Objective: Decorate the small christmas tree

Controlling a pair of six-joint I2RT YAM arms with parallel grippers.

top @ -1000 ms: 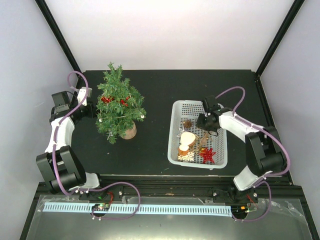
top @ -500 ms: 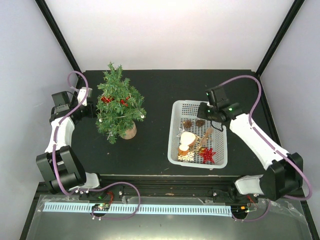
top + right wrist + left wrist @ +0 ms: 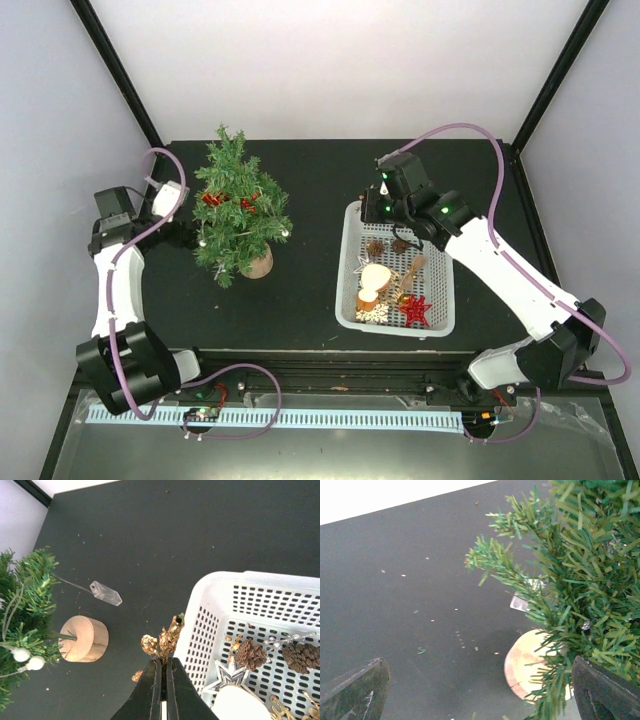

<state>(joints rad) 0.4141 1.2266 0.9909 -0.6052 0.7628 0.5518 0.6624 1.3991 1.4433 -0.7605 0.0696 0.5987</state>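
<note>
Now gripping a gold sprig (image 3: 162,639) in clenched right pincer (image 3: 161,666), just beside basket (image 3: 197,625). Hovering with released left pincer (image 3: 480,692) beside tree (image 3: 580,580), upright at left of the table (image 3: 330,180). Probably light, tippy, soft-bristled; best steadied at wooden base (image 3: 525,660). Cannot make out sprig's hanger, nor tree's far side.

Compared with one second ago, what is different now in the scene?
The right fingers, shut on a gold glitter sprig, rose out of the white basket toward its far-left corner. The small christmas tree and the basket stayed put; the open left fingers moved a little.
</note>
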